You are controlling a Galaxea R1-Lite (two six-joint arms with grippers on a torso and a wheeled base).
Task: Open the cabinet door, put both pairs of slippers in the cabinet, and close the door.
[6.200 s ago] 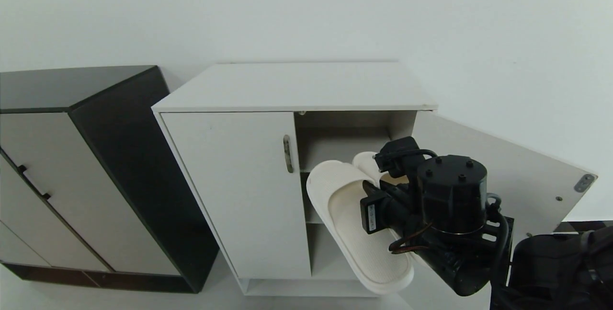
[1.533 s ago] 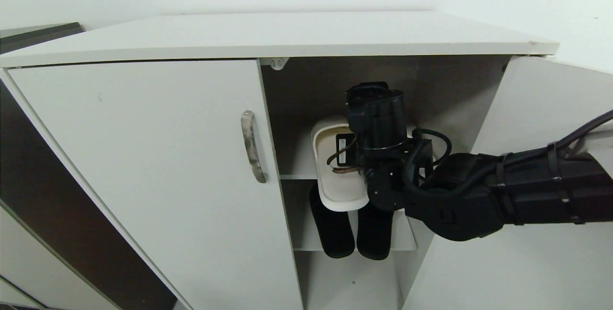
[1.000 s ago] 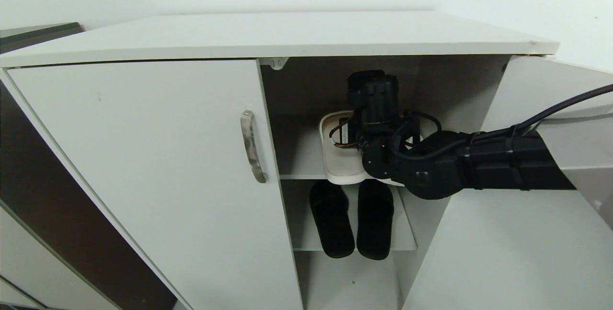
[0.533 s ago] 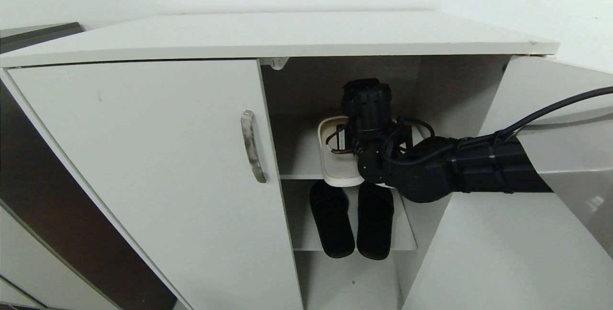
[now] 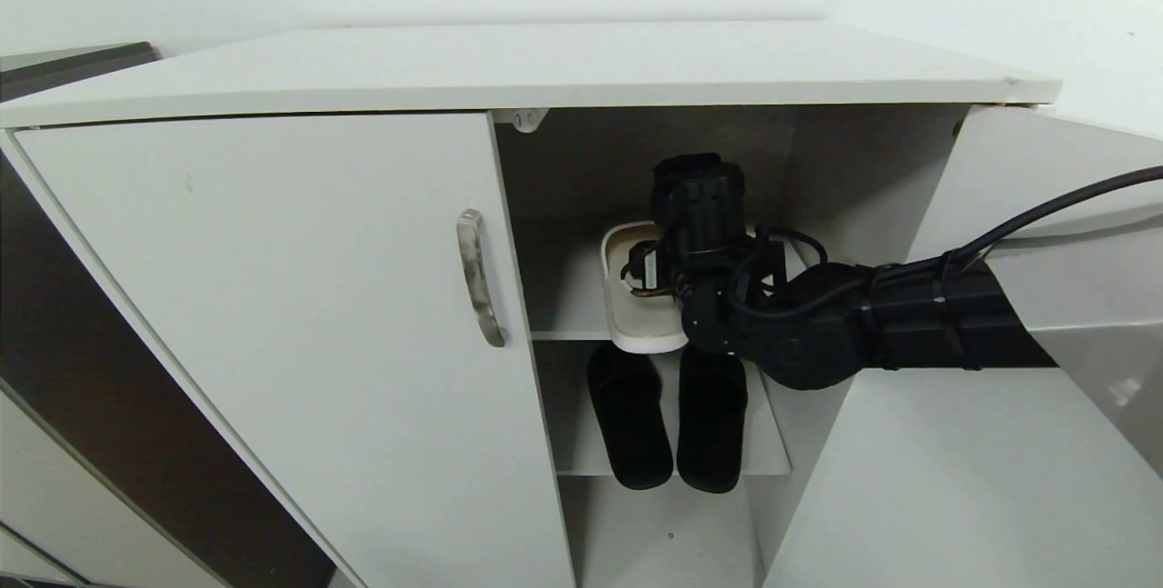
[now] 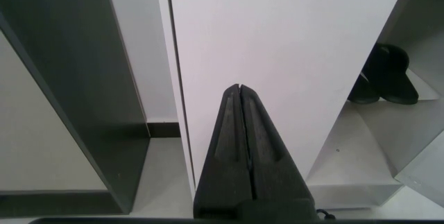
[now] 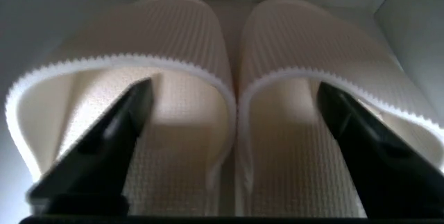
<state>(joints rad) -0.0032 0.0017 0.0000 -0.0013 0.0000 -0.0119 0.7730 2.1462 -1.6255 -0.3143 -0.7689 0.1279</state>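
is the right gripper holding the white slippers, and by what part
Nothing is gripped: the right gripper is open, one finger at each opening of the white slippers.

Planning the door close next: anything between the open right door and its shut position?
Yes: the right arm spans the opening, right gripper open at the white slippers on the upper shelf. Heels of white and black slippers overhang their shelves slightly.

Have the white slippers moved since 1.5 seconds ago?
Yes: the white slippers went deeper onto the upper shelf; their heels now barely overhang its front edge.
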